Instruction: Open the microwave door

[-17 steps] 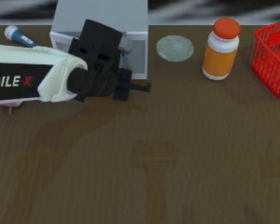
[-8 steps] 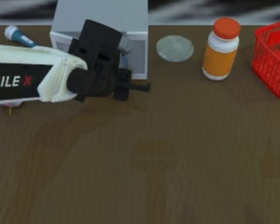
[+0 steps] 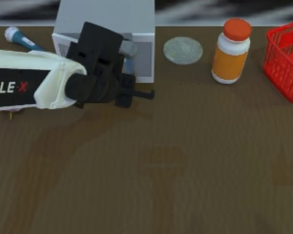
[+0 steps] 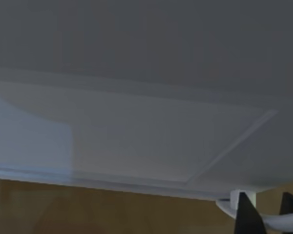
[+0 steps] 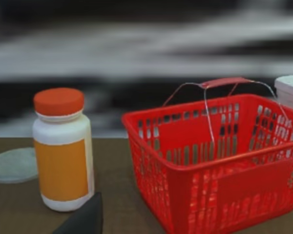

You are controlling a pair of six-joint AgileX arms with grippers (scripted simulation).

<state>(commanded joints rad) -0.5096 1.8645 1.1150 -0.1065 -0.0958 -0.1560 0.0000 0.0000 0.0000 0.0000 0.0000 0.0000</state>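
From above, my left arm reaches in from the left, its left tool [image 3: 124, 66] against the front of the microwave [image 3: 107, 19] at the worktop's [image 3: 185, 161] far left. The left wrist view shows the microwave door [image 4: 136, 141], fingertips [image 4: 245, 217] pinching its white handle

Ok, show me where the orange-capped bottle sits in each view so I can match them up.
Top view: the bottle stands near the far edge, right of centre, between the grey disc and the red basket.
Left wrist view: not in it; the microwave fills the picture.
Right wrist view: the bottle stands upright beside the basket, with the disc on its other side.
Shared landmark: the basket, in the top and right wrist views.
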